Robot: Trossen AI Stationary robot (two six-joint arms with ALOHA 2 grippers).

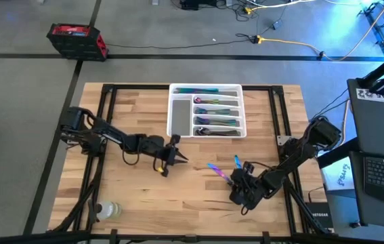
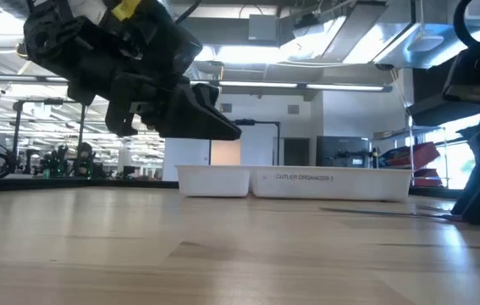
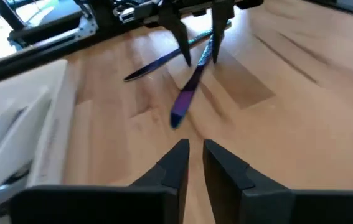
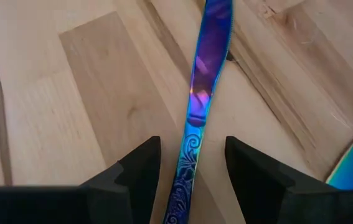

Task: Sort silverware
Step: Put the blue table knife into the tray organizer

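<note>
An iridescent blue-purple knife [image 4: 208,56] lies flat on the wooden table [image 1: 144,196], right of centre [image 1: 217,171]. My right gripper [image 4: 192,146] stands open over its handle, one finger on each side, with a gap to the metal on both. A second blue piece of silverware [image 1: 237,161] lies just beyond it. My left gripper [image 3: 193,149] hovers near the table's middle [image 1: 183,159], pointing toward the knife, its fingers a narrow gap apart and holding nothing. The white tray [image 1: 207,87] at the far middle holds several sorted pieces.
A clear plastic bottle [image 1: 107,210] lies near the front left corner. Black frame rails [image 1: 103,135] run along the table's left and right sides. Bare wood lies between the two grippers and in front of the tray [image 2: 295,180].
</note>
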